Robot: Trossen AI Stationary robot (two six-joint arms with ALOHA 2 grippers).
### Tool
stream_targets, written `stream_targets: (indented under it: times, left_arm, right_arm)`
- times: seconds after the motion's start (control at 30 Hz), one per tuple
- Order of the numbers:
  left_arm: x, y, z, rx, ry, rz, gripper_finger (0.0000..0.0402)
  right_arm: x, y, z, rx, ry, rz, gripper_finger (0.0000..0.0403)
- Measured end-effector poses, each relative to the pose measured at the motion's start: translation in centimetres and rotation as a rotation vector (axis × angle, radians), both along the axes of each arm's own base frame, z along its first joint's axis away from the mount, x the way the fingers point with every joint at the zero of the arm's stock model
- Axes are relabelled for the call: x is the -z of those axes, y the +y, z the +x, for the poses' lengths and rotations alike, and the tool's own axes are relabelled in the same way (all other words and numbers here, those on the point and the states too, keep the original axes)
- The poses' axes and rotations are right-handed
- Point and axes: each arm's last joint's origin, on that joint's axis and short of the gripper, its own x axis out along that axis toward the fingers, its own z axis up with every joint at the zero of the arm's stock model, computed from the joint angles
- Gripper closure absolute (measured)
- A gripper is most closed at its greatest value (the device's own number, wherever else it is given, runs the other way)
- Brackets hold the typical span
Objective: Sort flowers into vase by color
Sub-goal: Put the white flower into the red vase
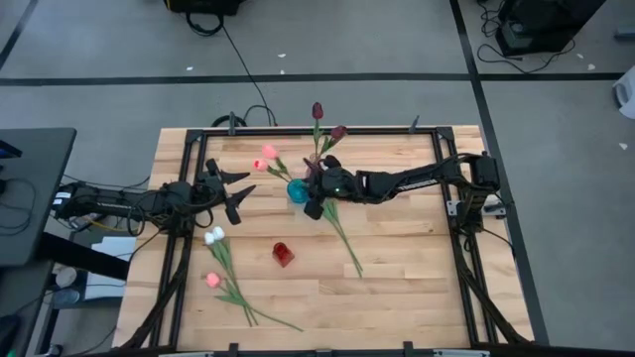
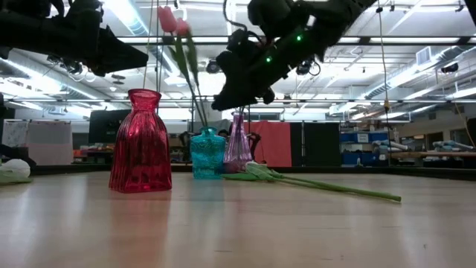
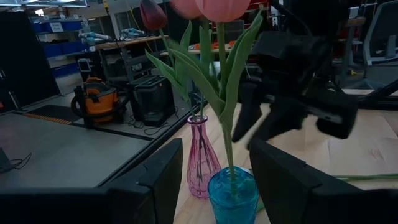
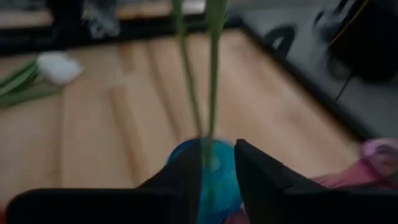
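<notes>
Two pink tulips point(image 1: 268, 155) stand with their stems in a teal vase point(image 1: 297, 190); they also show in the left wrist view point(image 3: 214, 7). Two maroon tulips point(image 1: 318, 111) stand in a pale purple vase point(image 2: 238, 143) just behind it. My right gripper point(image 1: 309, 193) hangs open just above the teal vase point(image 4: 208, 165), a finger on either side of the pink tulips' stems point(image 4: 212, 74), touching nothing. My left gripper point(image 1: 243, 190) is open and empty, left of the teal vase. Two white tulips point(image 1: 213, 236) and a pink tulip point(image 1: 211, 280) lie on the table at the near left.
An empty red vase point(image 1: 284, 254) stands near the table's middle, in front of the teal vase. Another flower's stem point(image 1: 343, 238) lies flat on the table, running toward the near right from under my right gripper. A black metal frame point(image 1: 451, 213) runs around the table.
</notes>
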Motion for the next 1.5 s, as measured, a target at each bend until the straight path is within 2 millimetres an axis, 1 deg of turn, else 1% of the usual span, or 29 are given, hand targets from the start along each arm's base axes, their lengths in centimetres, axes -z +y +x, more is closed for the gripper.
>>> stream_targets:
  times: [0.13, 0.27, 0.4, 0.6, 0.67, 0.83, 1.07, 1.13, 1.2, 1.27, 1.33, 1.37, 1.4, 1.5]
  left_arm:
    - [0.0, 0.0, 0.0, 0.000, 0.000, 0.000, 0.0210]
    - [0.0, 0.0, 0.0, 0.000, -0.002, 0.000, 0.0210]
    - [0.0, 0.0, 0.0, 0.000, -0.003, 0.000, 0.0210]
    - [0.0, 0.0, 0.0, 0.000, -0.006, -0.003, 0.0210]
    - [-0.1, 0.0, 0.0, 0.000, -0.008, -0.003, 0.0210]
    - [-0.1, 0.0, 0.0, 0.000, -0.007, -0.004, 0.0210]
    - [0.1, 0.0, 0.1, -0.003, 0.011, -0.002, 0.0210]
    - [0.2, 0.0, 0.1, -0.004, 0.017, -0.001, 0.0210]
    - [0.2, 0.0, 0.1, -0.005, 0.020, -0.001, 0.0210]
    - [0.2, 0.0, 0.1, -0.005, 0.025, 0.000, 0.0210]
    - [0.2, 0.0, 0.1, -0.006, 0.024, 0.000, 0.0210]
    - [0.2, 0.0, 0.1, -0.006, 0.025, 0.000, 0.0210]
    - [0.3, 0.0, 0.1, -0.007, 0.030, 0.000, 0.0210]
    - [0.3, 0.0, 0.1, -0.007, 0.034, 0.001, 0.0210]
  right_arm:
    - [-0.2, 0.6, -0.5, -0.002, 0.172, 0.111, 0.0268]
    - [0.8, 1.0, -1.4, 0.082, 0.270, 0.229, 0.0267]
    - [2.5, 1.4, -2.6, 0.159, 0.359, 0.315, 0.0274]
    - [3.1, 2.3, -3.5, 0.209, 0.446, 0.339, 0.0279]
    - [3.5, 2.5, -3.5, 0.224, 0.459, 0.356, 0.0279]
    - [5.9, 3.3, -3.3, 0.229, 0.537, 0.386, 0.0279]
    - [6.5, 3.8, -3.9, 0.261, 0.627, 0.411, 0.0280]
    - [6.6, 3.8, -4.0, 0.249, 0.640, 0.435, 0.0287]
    - [6.7, 3.9, -4.1, 0.246, 0.658, 0.446, 0.0305]
    - [6.7, 3.9, -4.2, 0.256, 0.666, 0.450, 0.0336]
    - [6.5, 3.9, -4.3, 0.262, 0.671, 0.455, 0.0374]
    - [6.5, 3.9, -4.4, 0.259, 0.676, 0.458, 0.0386]
    - [6.4, 3.9, -4.4, 0.255, 0.676, 0.460, 0.0390]
    - [5.8, 3.9, -4.9, 0.252, 0.698, 0.467, 0.0386]
